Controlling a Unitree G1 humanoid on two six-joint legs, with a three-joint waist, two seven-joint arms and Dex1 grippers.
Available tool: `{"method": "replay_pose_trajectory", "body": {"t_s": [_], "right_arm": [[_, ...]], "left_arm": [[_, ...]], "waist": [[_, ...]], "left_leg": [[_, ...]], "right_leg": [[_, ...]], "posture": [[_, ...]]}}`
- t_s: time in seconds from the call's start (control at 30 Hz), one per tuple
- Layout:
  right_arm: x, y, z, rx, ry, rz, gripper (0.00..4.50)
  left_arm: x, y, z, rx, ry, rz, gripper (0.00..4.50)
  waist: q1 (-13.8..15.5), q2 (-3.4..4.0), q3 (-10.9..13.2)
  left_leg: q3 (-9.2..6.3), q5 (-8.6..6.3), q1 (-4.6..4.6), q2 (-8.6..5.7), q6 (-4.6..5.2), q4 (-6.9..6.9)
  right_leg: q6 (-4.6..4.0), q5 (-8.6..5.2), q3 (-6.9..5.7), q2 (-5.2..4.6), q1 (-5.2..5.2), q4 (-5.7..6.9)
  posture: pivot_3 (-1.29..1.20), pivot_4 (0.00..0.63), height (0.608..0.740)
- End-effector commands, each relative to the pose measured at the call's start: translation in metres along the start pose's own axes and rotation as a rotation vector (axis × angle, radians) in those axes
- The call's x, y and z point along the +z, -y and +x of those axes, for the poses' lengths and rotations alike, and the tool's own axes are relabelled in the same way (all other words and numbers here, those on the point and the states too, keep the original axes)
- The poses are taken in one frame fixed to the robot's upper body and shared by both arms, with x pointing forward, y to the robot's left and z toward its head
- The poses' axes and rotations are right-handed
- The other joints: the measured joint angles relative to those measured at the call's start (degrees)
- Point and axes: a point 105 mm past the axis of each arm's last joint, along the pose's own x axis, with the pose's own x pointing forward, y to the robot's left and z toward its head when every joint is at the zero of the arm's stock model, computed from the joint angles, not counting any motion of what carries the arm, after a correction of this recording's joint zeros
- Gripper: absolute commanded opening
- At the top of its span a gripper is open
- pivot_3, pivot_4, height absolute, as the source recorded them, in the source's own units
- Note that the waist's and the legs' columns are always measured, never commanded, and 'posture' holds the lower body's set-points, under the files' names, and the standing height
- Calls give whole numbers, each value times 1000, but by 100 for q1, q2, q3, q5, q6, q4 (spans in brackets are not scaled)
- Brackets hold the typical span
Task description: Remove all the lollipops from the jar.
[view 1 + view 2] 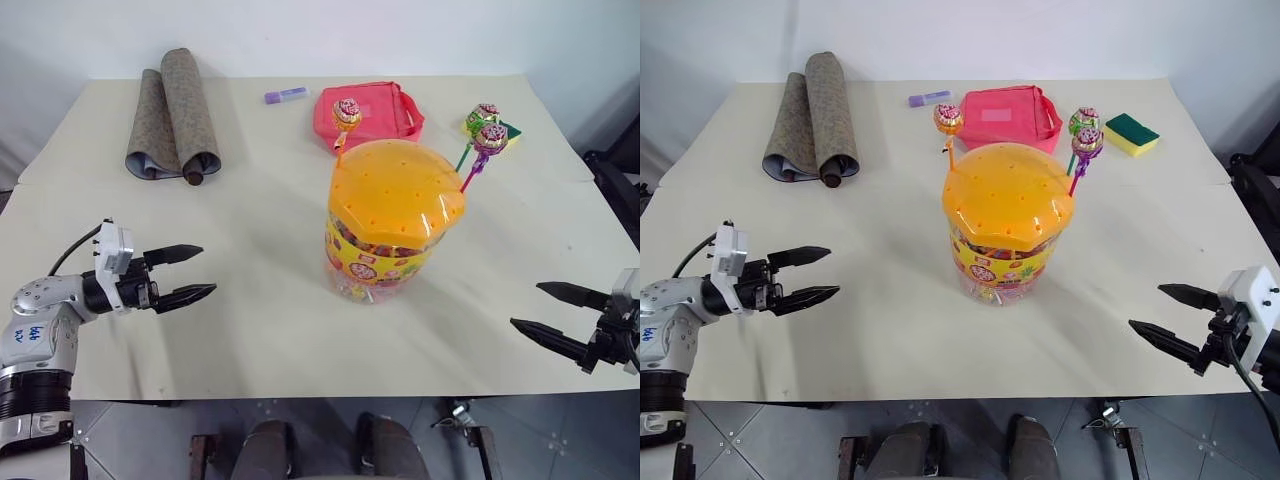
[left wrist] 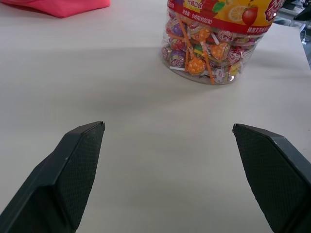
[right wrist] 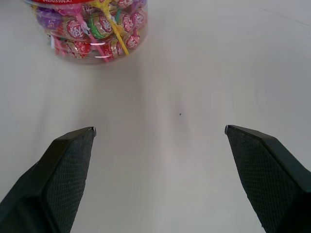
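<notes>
The jar (image 1: 395, 225), a clear tub with a domed orange lid and a yellow label, stands upright at mid-table. Three lollipops stick up from holes in the lid. An orange-stick one (image 1: 347, 113) rises at the back left. A green-stick one (image 1: 483, 116) and a purple-stick one (image 1: 490, 138) rise at the back right. Wrapped candies show through the jar's wall (image 2: 209, 48). My left gripper (image 1: 208, 270) is open, well to the left of the jar and pointing toward it. My right gripper (image 1: 525, 305) is open near the table's front right, also apart from the jar. Both are empty.
A rolled grey-brown mat (image 1: 175, 115) lies at the back left. A pink pouch (image 1: 370, 112) and a purple tube (image 1: 286, 95) lie behind the jar. A yellow-green sponge (image 1: 1131, 133) sits at the back right. The table's front edge (image 1: 300, 395) runs just below both grippers.
</notes>
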Motion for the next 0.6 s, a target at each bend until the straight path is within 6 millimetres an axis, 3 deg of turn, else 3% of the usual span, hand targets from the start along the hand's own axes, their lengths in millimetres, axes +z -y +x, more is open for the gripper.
{"method": "replay_pose_trajectory", "body": {"t_s": [0.03,0.17,0.43,0.53,0.6], "right_arm": [[10,8,-3,-42,17,-45,4456],[12,7,-2,-43,29,-42,4456],[27,4,-2,-43,76,-69,4456],[37,2,-4,-39,108,-81,4456],[52,0,-9,-27,134,-112,4456]], "left_arm": [[11,3,-4,-8,30,45,4500],[13,2,0,12,30,5,4500],[46,2,4,-18,0,50,4500],[70,-1,7,-46,39,86,4500],[95,0,24,-137,85,172,4500]], "waist": [[-1,0,0],[8,0,0],[-2,-1,0],[15,0,0],[38,-1,0]], "left_leg": [[0,0,0,0,0,0],[0,0,1,0,0,3],[-1,-1,1,0,1,18],[0,-1,0,-1,2,28],[-3,-2,-2,-1,4,39]], "right_leg": [[0,0,0,0,0,1],[0,0,2,0,0,4],[0,0,4,-2,0,16],[0,0,6,-2,0,22],[0,0,6,-2,2,26]], "posture": [[0,150,740],[0,150,740],[0,150,740],[0,150,740],[0,150,740]]}}
